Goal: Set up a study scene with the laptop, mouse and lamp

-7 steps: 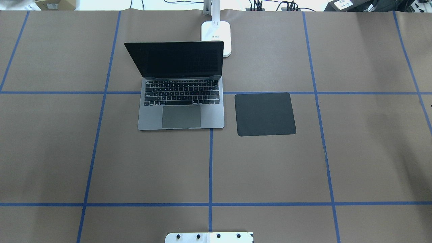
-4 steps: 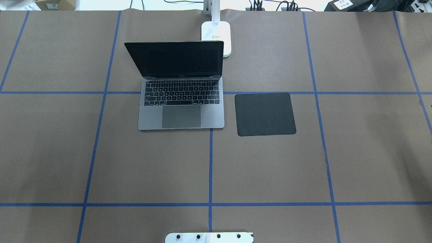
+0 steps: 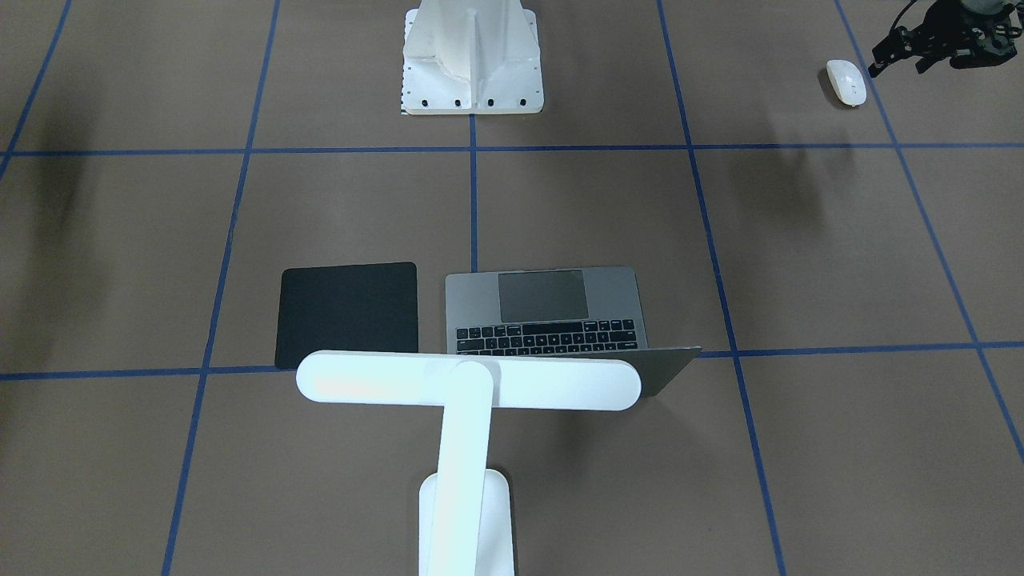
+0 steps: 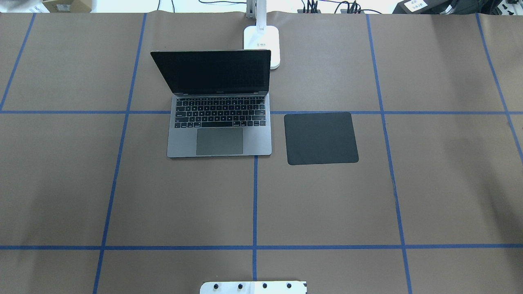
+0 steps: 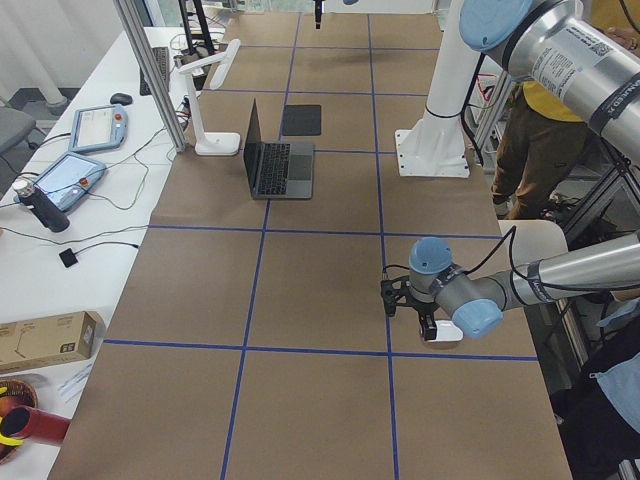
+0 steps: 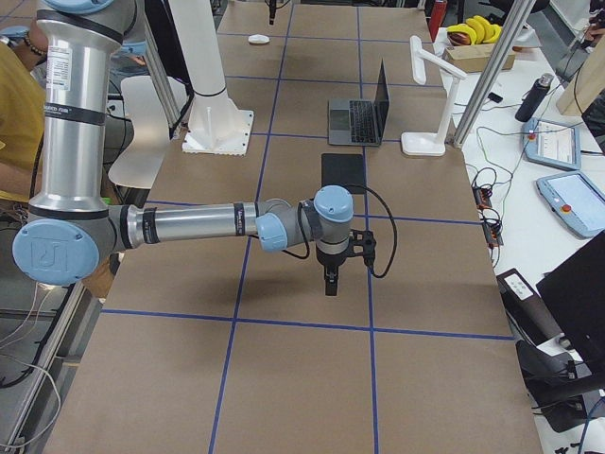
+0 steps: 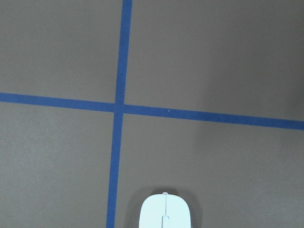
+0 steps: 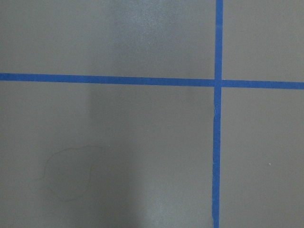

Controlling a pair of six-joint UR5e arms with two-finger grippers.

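The laptop (image 4: 219, 122) stands open on the table, also in the front view (image 3: 544, 312). The lamp (image 3: 468, 382) stands behind it, its base (image 4: 262, 45) at the far edge. The white mouse (image 3: 846, 82) lies on the brown paper far off on my left side and shows at the bottom of the left wrist view (image 7: 165, 213). My left gripper (image 3: 896, 62) hovers right beside the mouse, apart from it, jaws apparently spread and empty. My right gripper (image 6: 331, 279) points down over bare paper near the black mat; it is open.
A flat black square mat (image 4: 320, 138) lies just right of the laptop. The white robot pedestal (image 3: 472, 56) stands at the near middle edge. Tablets, cables and boxes lie on a side bench (image 5: 70, 170) beyond the far edge. A person in yellow (image 5: 540, 140) stands behind the robot.
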